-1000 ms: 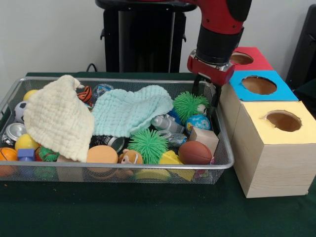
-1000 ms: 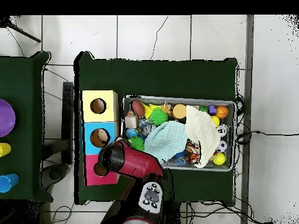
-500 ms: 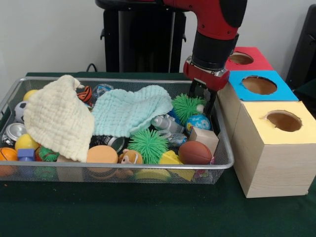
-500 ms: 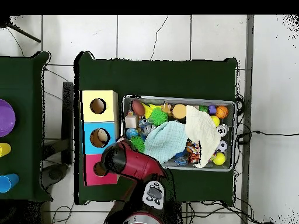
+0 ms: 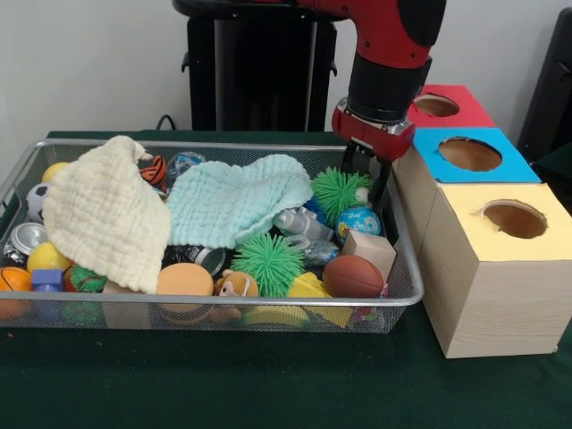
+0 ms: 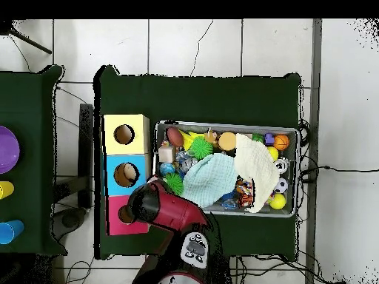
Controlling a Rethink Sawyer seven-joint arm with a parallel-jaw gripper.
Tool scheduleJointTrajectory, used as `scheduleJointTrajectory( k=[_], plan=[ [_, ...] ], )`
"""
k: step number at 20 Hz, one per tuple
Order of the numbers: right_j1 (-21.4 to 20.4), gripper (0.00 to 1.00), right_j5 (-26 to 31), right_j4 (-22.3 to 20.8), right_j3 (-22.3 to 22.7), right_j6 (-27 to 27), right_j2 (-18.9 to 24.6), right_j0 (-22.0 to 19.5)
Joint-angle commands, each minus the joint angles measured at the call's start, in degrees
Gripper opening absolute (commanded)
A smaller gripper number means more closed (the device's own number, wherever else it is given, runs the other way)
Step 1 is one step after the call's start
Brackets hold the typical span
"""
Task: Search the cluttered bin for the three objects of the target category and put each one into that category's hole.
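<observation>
The wire mesh bin (image 5: 223, 305) is full of toys and also shows in the overhead view (image 6: 222, 124). A large crinkled cream-yellow cloth (image 5: 103, 214) lies over its left part in the front view; it shows in the overhead view (image 6: 257, 166) too. A mint-green cloth (image 5: 237, 201) lies in the middle (image 6: 209, 180). The small speckled fabric piece does not show. My gripper (image 5: 365, 181) is open and empty. It hangs over the bin's far right corner, just above a green spiky ball (image 5: 340, 192).
Three wooden boxes with round holes stand right of the bin: yellow (image 5: 500, 259), blue (image 5: 469, 154), red (image 5: 442, 105). Balls, a can, a wooden block (image 5: 368, 250) and a brown football (image 5: 352, 276) crowd the bin. My arm (image 6: 163, 207) covers the bin's corner in the overhead view.
The gripper has moved from above the bin's right rim a little leftward in the front view, over the green spiky ball. The things in the bin have not moved.
</observation>
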Motion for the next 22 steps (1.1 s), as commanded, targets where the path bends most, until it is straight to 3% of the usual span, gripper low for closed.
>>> scheduleJointTrajectory(
  k=[1,6,13,18,22],
  plan=[
    [-1.28,1.00,-0.96,0.79,10.43,12.40,7.29,-0.29],
    [1.03,1.00,-2.42,1.98,11.60,14.34,4.56,3.71],
    [7.75,1.00,-14.62,0.91,12.31,16.65,7.54,1.78],
    [10.15,1.00,-17.58,1.79,10.31,15.72,8.13,1.32],
    [10.02,1.00,-15.68,3.06,8.67,13.62,7.67,1.05]
  ],
)
